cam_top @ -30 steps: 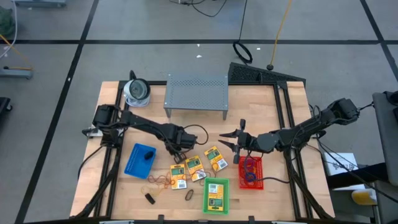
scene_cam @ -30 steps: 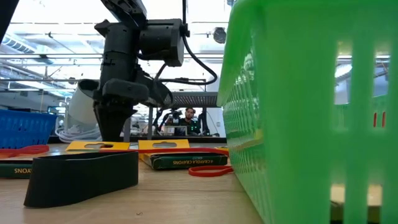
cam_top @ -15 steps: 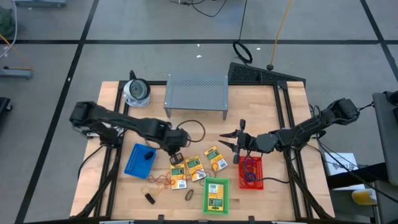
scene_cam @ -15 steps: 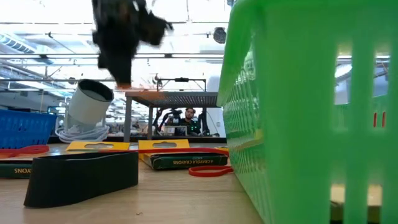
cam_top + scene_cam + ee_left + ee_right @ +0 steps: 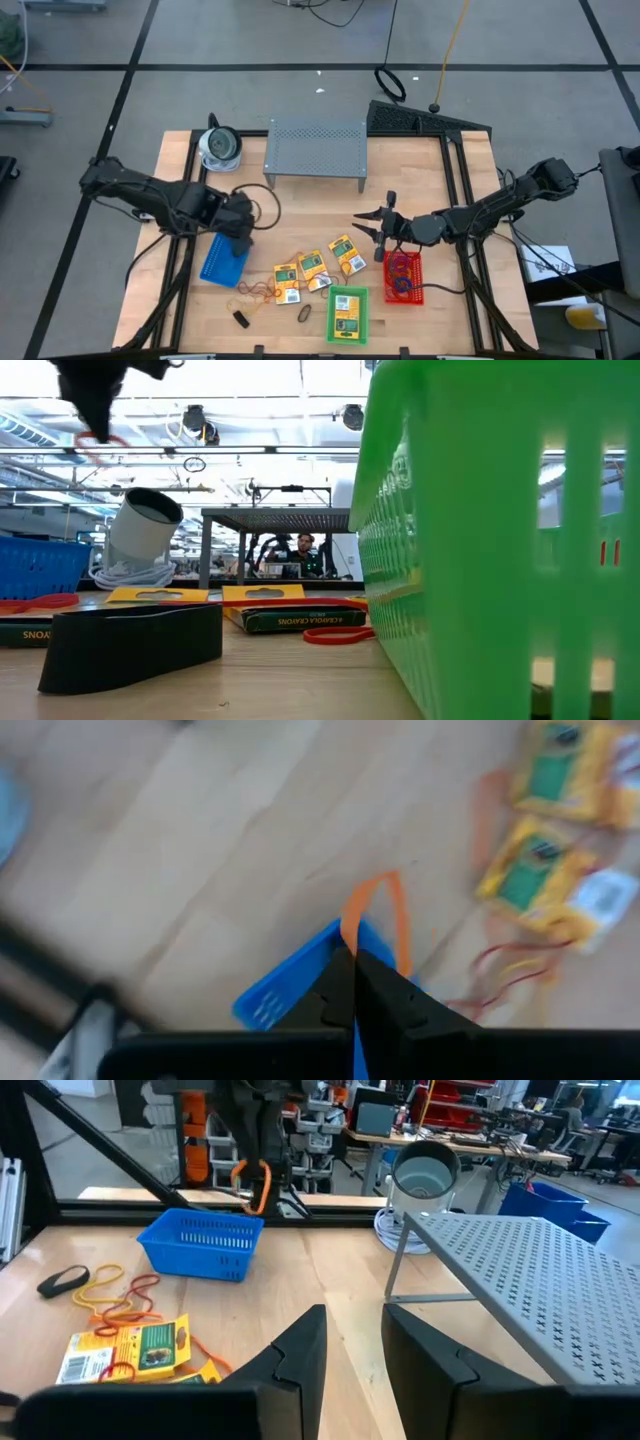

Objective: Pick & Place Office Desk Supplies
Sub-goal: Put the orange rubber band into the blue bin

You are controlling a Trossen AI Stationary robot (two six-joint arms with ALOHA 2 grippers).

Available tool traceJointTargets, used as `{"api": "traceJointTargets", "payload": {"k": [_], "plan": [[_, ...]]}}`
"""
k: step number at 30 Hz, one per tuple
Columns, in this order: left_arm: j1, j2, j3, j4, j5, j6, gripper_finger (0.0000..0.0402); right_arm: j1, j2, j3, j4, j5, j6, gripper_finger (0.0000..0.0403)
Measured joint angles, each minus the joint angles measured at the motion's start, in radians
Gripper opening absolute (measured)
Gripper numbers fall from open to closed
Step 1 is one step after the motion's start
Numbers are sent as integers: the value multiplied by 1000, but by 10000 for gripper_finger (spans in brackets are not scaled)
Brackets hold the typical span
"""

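Left wrist view: my left fingers point(image 5: 352, 982) are clamped on an orange rubber-band loop point(image 5: 372, 915) dangling lengthwise off the tips, blue basket point(image 5: 290, 982) directly below them; my right fingers point(image 5: 352, 1342), apart and empty, wait well off.

You have three baskets on the table point(image 5: 420, 180): one blue basket point(image 5: 222, 262), one green basket point(image 5: 347, 313), one red basket point(image 5: 404, 278).

You have three crayon boxes on the bare wood point(image 5: 286, 283) point(image 5: 312, 269) point(image 5: 346, 254) point(image 5: 320, 283), and one more in the green basket.

You have one orange rubber band point(image 5: 375, 920) held in the air, and a loose tangle of bands point(image 5: 258, 290) too fine to count.

You have two small black bands point(image 5: 241, 318) point(image 5: 304, 315).

You have one grey shelf point(image 5: 315, 150) and one round white object point(image 5: 220, 147).
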Motion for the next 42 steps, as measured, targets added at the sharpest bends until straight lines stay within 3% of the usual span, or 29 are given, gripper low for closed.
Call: {"api": "traceJointTargets", "payload": {"k": [4,11,20,29,32,42], "plan": [[-26,-15,-23,-92,8,-67,1,0,0,0,-1,0,0,89],[-32,-65,-161,-92,94,-116,1,0,0,0,-2,-1,8,89],[-55,-121,-373,29,191,-221,3,0,0,0,-1,-1,7,89],[-84,-118,-459,104,206,-276,8,0,0,0,-1,-1,8,89],[-91,-118,-460,121,205,-278,24,0,0,0,-1,-1,8,89],[-95,-118,-460,163,182,-285,128,0,0,0,-1,-2,8,89]]}}
